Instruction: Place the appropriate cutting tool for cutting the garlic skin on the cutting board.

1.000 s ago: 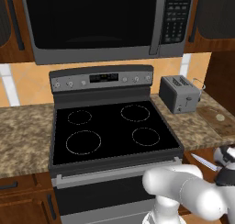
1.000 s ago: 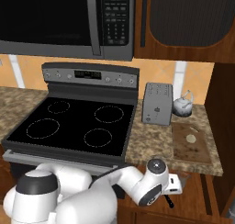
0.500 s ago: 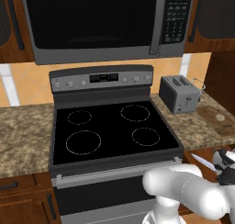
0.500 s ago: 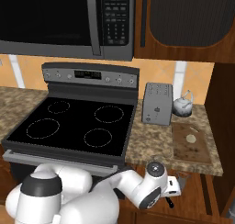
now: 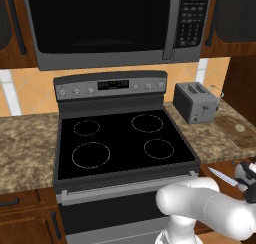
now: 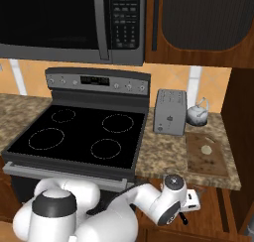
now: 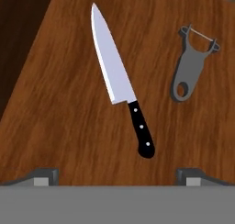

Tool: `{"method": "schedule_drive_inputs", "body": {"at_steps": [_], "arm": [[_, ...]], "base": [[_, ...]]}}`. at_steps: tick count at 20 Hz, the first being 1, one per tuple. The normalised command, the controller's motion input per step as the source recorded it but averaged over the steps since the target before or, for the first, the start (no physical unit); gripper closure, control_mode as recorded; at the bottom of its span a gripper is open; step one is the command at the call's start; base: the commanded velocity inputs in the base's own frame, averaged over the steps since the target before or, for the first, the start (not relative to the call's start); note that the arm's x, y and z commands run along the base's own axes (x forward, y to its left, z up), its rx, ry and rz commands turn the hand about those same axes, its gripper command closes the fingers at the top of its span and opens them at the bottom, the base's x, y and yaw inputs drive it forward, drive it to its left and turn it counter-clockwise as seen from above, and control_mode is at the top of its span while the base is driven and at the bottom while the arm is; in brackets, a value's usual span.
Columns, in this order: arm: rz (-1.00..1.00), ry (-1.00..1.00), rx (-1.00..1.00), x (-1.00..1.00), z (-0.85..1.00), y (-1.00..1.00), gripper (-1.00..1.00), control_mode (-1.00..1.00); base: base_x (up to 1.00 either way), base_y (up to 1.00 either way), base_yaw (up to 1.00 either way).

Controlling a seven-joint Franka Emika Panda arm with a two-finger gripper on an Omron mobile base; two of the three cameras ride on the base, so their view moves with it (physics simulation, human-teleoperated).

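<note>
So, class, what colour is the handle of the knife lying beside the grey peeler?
Black, with small pale rivets; the knife shows best in the hand view.

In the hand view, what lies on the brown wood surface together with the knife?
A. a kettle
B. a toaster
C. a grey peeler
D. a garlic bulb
C: a grey peeler lies apart from the knife, off to one side of its blade, on the same brown wood surface.
</note>
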Motion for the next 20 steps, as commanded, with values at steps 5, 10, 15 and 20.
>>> {"method": "schedule_drive_inputs", "body": {"at_steps": [5, 10, 15, 20], "arm": [[0.0, 0.0, 0.06, 0.71, 0.0, 0.0, -1.0, -1.0], [0.0, 0.01, 0.02, 0.49, 0.0, 0.0, -1.0, -1.0], [0.02, 0.0, 0.0, 0.12, -0.05, 0.0, -1.0, -1.0], [0.01, 0.0, 0.0, 0.0, -0.26, -0.06, -1.0, -1.0]], "base": [[0.0, 0.0, 0.0], [0.0, 0.0, 0.0], [0.0, 0.0, 0.0], [0.0, 0.0, 0.0]]}}
